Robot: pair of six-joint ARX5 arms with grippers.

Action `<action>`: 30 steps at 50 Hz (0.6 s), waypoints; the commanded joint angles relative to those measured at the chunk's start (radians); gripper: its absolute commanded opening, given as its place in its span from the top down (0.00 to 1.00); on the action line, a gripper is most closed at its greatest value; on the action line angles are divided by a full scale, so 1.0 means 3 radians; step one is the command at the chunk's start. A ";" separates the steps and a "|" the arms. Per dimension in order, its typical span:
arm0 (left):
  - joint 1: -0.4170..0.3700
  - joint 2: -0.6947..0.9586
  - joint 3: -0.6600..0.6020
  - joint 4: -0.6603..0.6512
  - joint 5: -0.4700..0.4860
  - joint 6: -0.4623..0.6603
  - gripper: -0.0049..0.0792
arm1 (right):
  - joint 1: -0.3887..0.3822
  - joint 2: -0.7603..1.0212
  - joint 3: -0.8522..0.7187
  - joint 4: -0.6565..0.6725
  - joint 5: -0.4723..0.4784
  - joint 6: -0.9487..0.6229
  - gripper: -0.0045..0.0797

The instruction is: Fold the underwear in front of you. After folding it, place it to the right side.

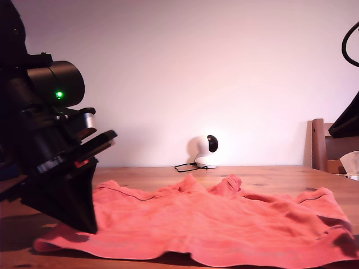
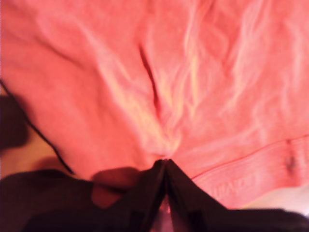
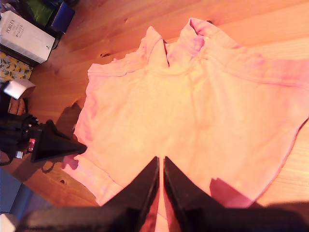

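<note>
Looking at it, the underwear (image 1: 224, 224) lies spread flat on the table (image 1: 269, 174) — no fold made, nothing moved aside yet. My first gripper (image 2: 165, 162) is pinched shut on the fabric near the waistband. My second gripper (image 3: 161, 162) hangs above, jaws together, empty — only its camera shows the whole garment

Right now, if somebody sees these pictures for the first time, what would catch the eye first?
The coral underwear lies spread, rumpled, over the wooden table. My first gripper, black, comes down on the cloth at the exterior view's left, fingers together. Behind, a small white camera stands by the wall.
</note>
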 commanded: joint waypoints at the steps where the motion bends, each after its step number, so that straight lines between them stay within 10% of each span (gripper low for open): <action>1: -0.0004 0.0144 0.0017 -0.0066 -0.0179 0.0225 0.96 | -0.0020 -0.0001 0.0042 0.0052 -0.0001 -0.0011 0.96; 30: -0.0084 0.0184 0.0029 0.0023 -0.0942 0.1734 0.96 | 0.0762 0.0951 0.0145 0.0689 0.0315 -0.0118 0.96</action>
